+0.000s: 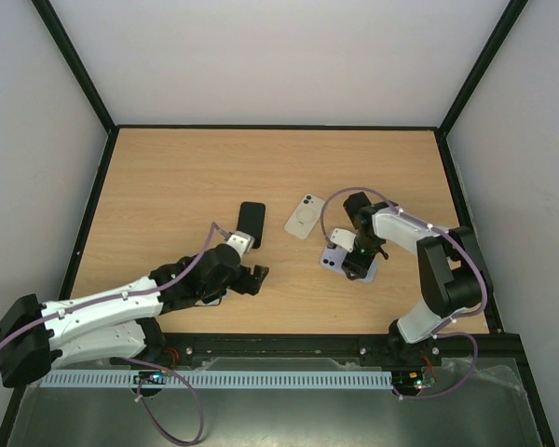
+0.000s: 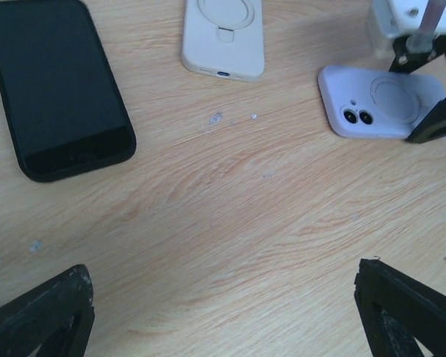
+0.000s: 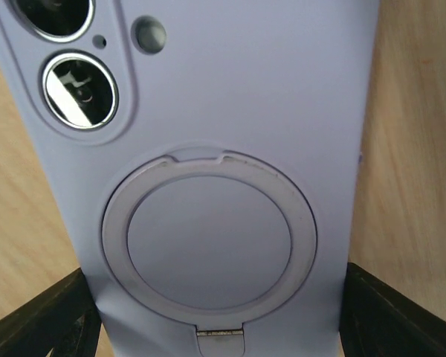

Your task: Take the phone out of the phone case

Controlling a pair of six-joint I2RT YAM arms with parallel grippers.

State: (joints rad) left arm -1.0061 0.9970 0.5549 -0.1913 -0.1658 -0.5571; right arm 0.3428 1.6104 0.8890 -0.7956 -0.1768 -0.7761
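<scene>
Straddling the lilac phone case (image 2: 383, 100), your right claw (image 1: 357, 268) had one finger along each long edge of it, near the end away from the lenses (image 2: 357, 117). The gaps there were too slight for me to tell whether it was pinching or merely bracketing.

That case lay back-up, its ring stand (image 3: 208, 230) folded flat, on the right half of the bench (image 1: 168, 177), closer to the near edge than the far one. The phone (image 3: 80, 91) was inside it, going by the lenses filling the cut-out. Reaching across the width made sense to me: a grip there would pin the shell so the phone could be levered out from a corner.

Your left claw (image 2: 221, 297) hung spread wide and empty over bare wood nearer the near edge, left of centre, probably kept ready for that prying job. A black phone (image 2: 59, 85), screen up, and a cream cased phone (image 2: 223, 37) lay around the bench's middle, apart from both claws and from each other.
</scene>
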